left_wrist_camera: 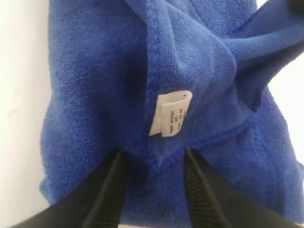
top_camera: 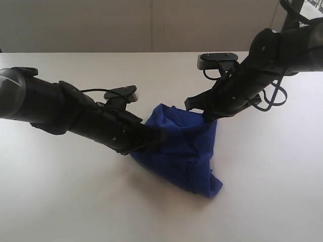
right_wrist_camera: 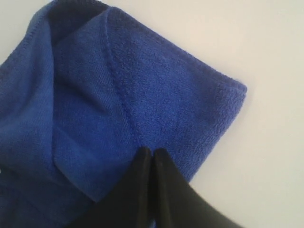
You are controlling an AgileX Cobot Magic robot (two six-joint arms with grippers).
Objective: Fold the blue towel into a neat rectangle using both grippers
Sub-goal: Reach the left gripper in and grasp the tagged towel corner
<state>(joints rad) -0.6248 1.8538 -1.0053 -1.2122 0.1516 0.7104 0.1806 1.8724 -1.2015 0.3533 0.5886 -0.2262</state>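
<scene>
Under me lies a plain white table [top_camera: 60, 201], smooth and matte, running back to a pale wall [top_camera: 75, 25]; a thin vertical seam [top_camera: 152, 25] splits that wall near the middle of the exterior view

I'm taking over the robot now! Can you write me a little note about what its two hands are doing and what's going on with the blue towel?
Left gripper: open, fingers apart over the blue towel, close to its white label.
Right gripper: shut, apparently pinching a raised fold of the towel.
Towel: bunched in a crumpled heap in the middle of the table, between the two arms.
Done: no neat fold shows yet.
Left: probably spread it flat, then fold it into a rectangle with both grippers.
</scene>
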